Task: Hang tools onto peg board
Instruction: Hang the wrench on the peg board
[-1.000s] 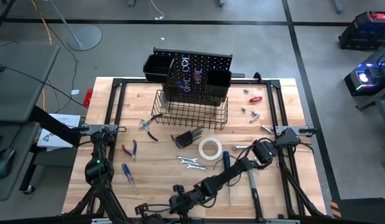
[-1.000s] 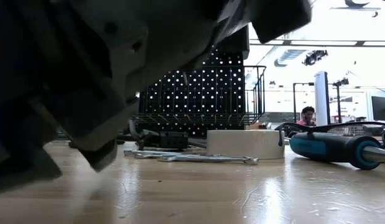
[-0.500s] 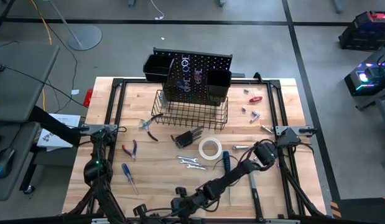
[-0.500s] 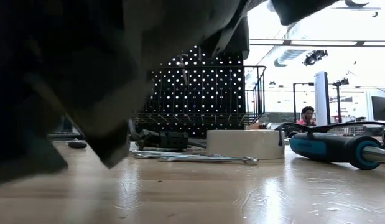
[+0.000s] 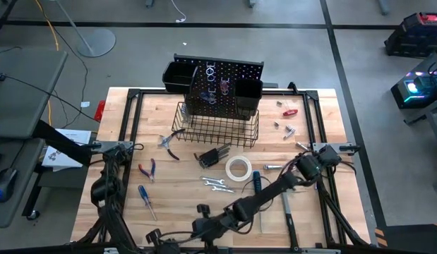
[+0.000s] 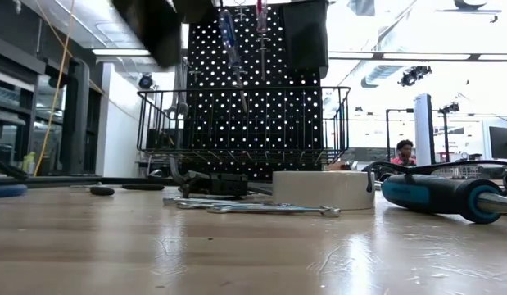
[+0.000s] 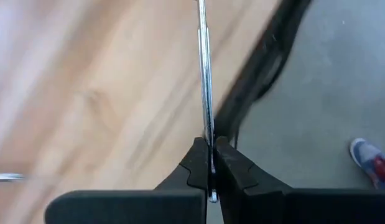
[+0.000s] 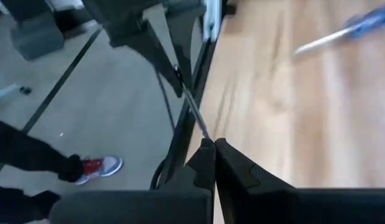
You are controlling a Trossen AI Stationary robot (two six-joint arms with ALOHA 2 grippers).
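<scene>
Both grippers meet at the table's near edge, shut on one slim silver tool; which kind, I cannot tell. My left gripper [image 7: 209, 144] points steeply down and my right gripper [image 8: 211, 144] toward the table's left. The silver tool [image 7: 204, 74] runs between them. The peg board [image 5: 225, 81] stands upright at the far side with two bins and a wire basket [image 5: 218, 125]. Blue and red screwdrivers [image 6: 230, 37] hang on it. The tape roll [image 5: 238, 168], wrenches [image 5: 214, 183], blue screwdriver [image 5: 146, 201], pliers [image 5: 149, 169] and hammer [image 5: 287, 212] lie flat on the tabletop. My left gripper pinches the silver tool near one end [image 7: 208, 134] between its two fingers; a short tip [image 7: 212, 196] pokes out behind them. The fingers come steeply down from the table's left, along the tool, which is lifted clear. My right gripper pinches the tool's other end [image 8: 205, 133] between its fingertips, coming from the table's right, in line with the tool. The tool [image 8: 191, 99] slants away toward the left gripper [image 8: 170, 59], clear of the table.
The black table frame [image 8: 180, 143] runs along the near edge under the grippers, with floor and a person's shoes beyond. A red-handled screwdriver [image 5: 289, 111] and small parts lie at the far right. A black block [image 5: 212, 155] sits before the basket. Bare wood lies near left.
In the low view, the dark arm mass that filled the picture's left has risen out of the way, leaving only a piece at the top. The peg board and basket now show fully. The tools on the table have stayed where they were.
</scene>
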